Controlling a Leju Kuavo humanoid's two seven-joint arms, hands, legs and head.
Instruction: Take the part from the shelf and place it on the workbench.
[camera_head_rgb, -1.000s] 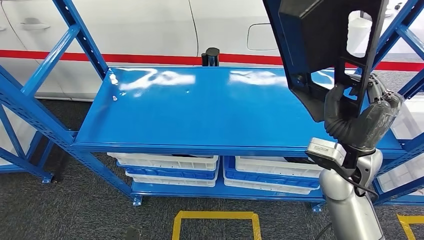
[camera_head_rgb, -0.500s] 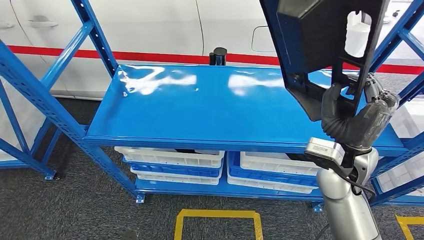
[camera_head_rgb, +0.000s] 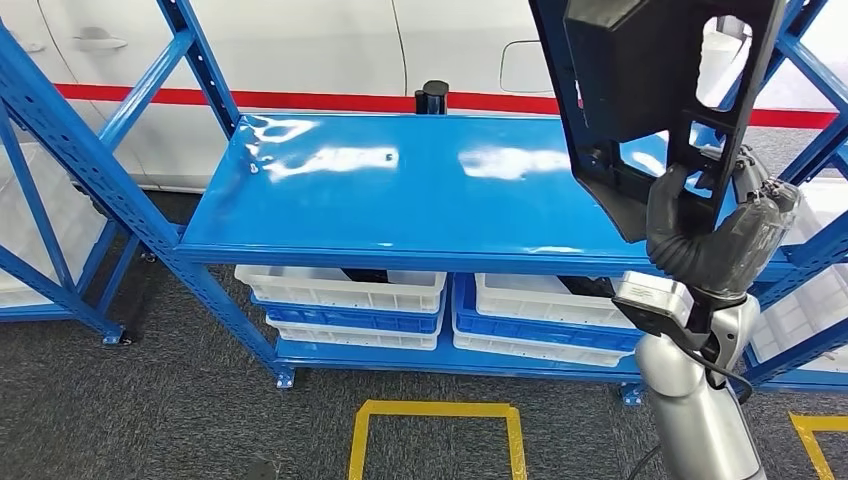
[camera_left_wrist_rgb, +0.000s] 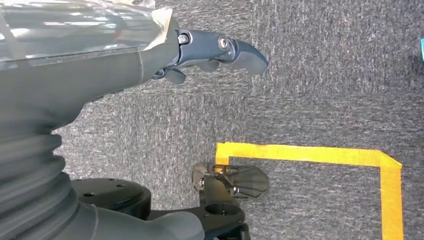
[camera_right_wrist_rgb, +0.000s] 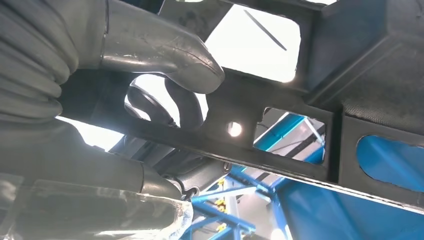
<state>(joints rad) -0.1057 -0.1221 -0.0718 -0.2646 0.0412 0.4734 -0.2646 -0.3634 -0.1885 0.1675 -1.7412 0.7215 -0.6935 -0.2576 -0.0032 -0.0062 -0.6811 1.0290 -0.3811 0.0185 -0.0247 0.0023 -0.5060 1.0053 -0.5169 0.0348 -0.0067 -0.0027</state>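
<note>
A large black frame-like part (camera_head_rgb: 640, 70) with cut-out windows is held up at the upper right of the head view, above the right end of the blue shelf (camera_head_rgb: 400, 190). My right hand (camera_head_rgb: 715, 240) grips its lower bar from below. In the right wrist view the thumb (camera_right_wrist_rgb: 160, 45) and the dark fingers wrap around a bar of the part (camera_right_wrist_rgb: 380, 60). My left hand (camera_left_wrist_rgb: 200, 50) hangs over the grey carpet with its fingers apart and nothing in it.
White and blue bins (camera_head_rgb: 345, 290) (camera_head_rgb: 545, 300) sit stacked on the lower level of the rack. Slanted blue uprights (camera_head_rgb: 90, 170) flank the shelf. A small black object (camera_head_rgb: 433, 98) stands at its back edge. Yellow tape (camera_head_rgb: 435, 430) marks a square on the floor.
The whole picture has shifted, so the camera has moved: the rack now sits a little higher in the frame. My right hand and the part keep their place in the picture.
</note>
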